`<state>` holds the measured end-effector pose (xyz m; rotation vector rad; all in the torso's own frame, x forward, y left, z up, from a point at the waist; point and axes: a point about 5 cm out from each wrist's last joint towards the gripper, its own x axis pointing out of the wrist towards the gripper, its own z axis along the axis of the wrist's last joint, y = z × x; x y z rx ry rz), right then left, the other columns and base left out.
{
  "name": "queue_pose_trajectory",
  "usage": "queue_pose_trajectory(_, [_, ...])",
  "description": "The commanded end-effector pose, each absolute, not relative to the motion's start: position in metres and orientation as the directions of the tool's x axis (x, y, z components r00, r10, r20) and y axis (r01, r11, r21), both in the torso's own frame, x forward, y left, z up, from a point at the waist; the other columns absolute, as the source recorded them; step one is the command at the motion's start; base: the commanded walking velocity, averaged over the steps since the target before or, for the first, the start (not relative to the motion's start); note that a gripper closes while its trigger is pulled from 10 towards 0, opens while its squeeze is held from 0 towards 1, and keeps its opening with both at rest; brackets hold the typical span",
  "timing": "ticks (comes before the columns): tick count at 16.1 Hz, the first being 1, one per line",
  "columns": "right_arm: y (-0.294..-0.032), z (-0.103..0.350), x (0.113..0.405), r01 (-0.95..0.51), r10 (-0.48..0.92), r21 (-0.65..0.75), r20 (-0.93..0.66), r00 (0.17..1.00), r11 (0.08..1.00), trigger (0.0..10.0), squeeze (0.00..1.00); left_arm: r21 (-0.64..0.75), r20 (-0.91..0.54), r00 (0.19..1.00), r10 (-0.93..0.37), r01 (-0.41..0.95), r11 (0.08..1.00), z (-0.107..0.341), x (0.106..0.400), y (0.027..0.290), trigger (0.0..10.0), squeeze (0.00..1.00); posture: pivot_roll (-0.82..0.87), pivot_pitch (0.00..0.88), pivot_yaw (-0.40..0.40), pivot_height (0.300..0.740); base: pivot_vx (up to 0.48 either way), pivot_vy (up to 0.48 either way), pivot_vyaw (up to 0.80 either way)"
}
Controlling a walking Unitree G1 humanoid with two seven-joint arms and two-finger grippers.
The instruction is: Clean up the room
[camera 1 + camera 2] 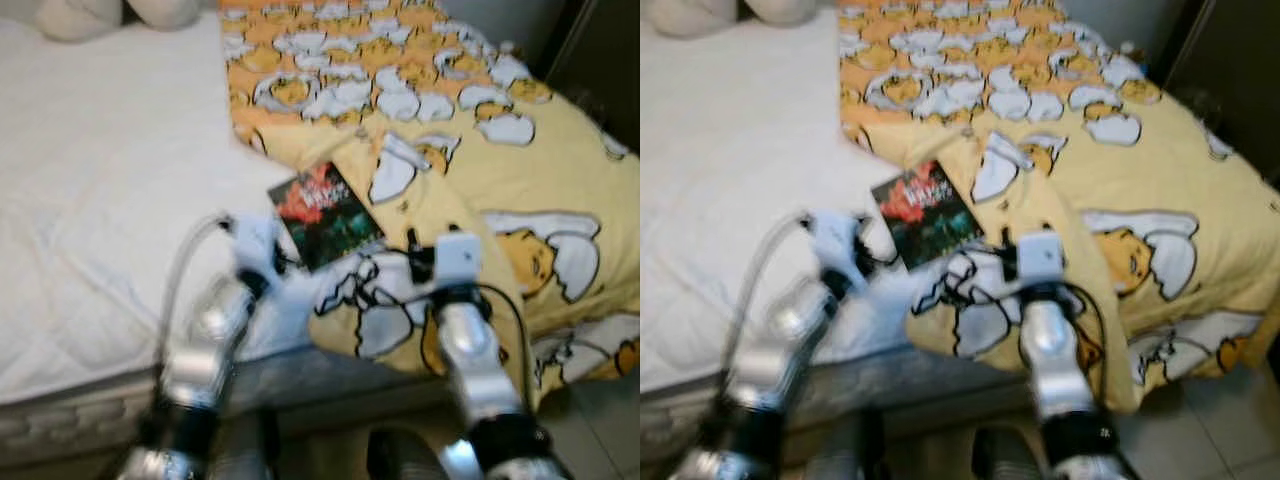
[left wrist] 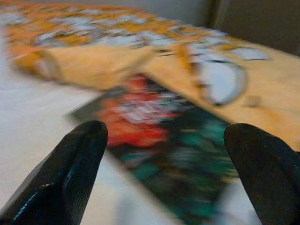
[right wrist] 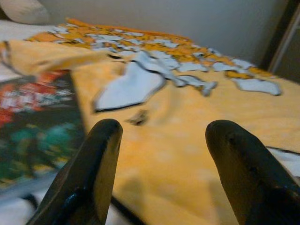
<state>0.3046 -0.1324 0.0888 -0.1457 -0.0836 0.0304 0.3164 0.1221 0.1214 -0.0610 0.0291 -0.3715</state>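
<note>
A dark book (image 1: pixel 326 214) with a red and green cover lies partly on the white mattress (image 1: pixel 100 180), partly on the yellow patterned blanket (image 1: pixel 480 150). My left gripper (image 2: pixel 168 168) is open just short of the book (image 2: pixel 164 140), its two black fingers spread wide to either side of it. My right gripper (image 3: pixel 164 164) is open low over the yellow blanket (image 3: pixel 187 122), with the book (image 3: pixel 37 122) off to one side. Both silver arms reach forward over the bed's near edge (image 1: pixel 200 375). The views are blurred.
Pale pillows (image 1: pixel 110 15) lie at the head of the bed. A dark piece of furniture (image 1: pixel 600 60) stands beyond the bed's far right corner. Tiled floor (image 1: pixel 600 420) shows at lower right. The blanket hangs over the bed's near edge.
</note>
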Motion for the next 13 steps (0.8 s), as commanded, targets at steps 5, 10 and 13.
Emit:
queue_pose_trajectory(5, [-0.169,0.112,0.314,0.016,0.007,-0.196,0.115,0.993,0.98,10.0,0.0,-0.217,-0.127,0.943,-0.307,0.276,0.936,0.106,0.353,0.131,10.0,0.0,-0.1,0.098,-0.039,0.653,0.0,0.0,0.0])
queue_pose_trajectory(10, [-0.19,0.118,0.293,0.012,0.009,-0.225,0.092,0.996,0.974,10.0,0.0,-0.412,-0.185,0.944,-0.275,0.179,0.893,0.095,0.366,0.119,10.0,0.0,-0.18,0.151,-0.075,0.653,0.0,0.0,0.0])
queue_pose_trajectory(13, [-0.188,0.113,0.282,0.0,0.015,-0.219,0.066,0.998,0.976,10.0,0.0,-0.401,-0.222,0.937,-0.271,0.165,0.901,0.086,0.364,0.114,10.0,0.0,-0.2,0.16,-0.073,0.653,0.0,0.0,0.0])
